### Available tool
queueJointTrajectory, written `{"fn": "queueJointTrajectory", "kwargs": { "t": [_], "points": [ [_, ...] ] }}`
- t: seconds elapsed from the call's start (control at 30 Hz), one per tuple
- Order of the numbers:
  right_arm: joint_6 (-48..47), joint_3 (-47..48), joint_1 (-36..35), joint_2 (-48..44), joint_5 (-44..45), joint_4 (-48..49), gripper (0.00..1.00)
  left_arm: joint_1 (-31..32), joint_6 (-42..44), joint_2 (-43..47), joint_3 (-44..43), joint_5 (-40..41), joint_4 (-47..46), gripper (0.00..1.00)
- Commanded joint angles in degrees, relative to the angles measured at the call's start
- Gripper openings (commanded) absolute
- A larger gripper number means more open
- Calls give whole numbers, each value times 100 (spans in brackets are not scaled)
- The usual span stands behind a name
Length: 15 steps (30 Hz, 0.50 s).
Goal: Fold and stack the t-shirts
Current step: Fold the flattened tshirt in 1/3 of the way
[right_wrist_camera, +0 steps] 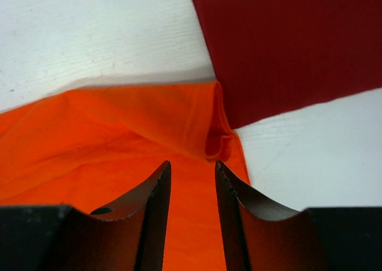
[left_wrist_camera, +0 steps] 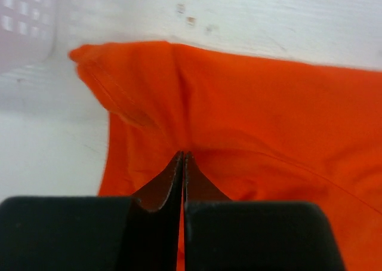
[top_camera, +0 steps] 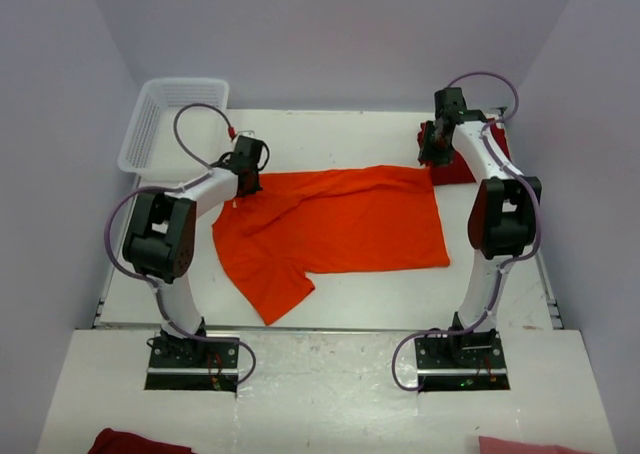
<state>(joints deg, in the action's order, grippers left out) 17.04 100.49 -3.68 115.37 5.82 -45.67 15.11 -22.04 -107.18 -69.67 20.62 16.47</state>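
Left end effector [top_camera: 243,182] closed, looks empty, just above the far-left corner of the orange t-shirt [top_camera: 340,224], which is spread mid-tabletop [top_camera: 420,294] near the white basket [top_camera: 150,124]. Right end effector [top_camera: 432,156] has its jaws parted with nothing between them, over the shirt's far-right corner, just beside the dark red t-shirt [top_camera: 462,169]. Probably a fold step: lift both straight up so the far edge lies flat, don't snag the red one.
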Motion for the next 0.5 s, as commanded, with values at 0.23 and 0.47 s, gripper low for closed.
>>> {"fn": "queueJointTrajectory", "kwargs": {
  "t": [0.23,0.47],
  "points": [
    [-52,376,8,232,-222,84,37,1563,-326,1277,664,12,85,0],
    [36,-196,-9,-427,-240,304,35,2337,-765,2306,1684,-23,32,0]
  ]
}}
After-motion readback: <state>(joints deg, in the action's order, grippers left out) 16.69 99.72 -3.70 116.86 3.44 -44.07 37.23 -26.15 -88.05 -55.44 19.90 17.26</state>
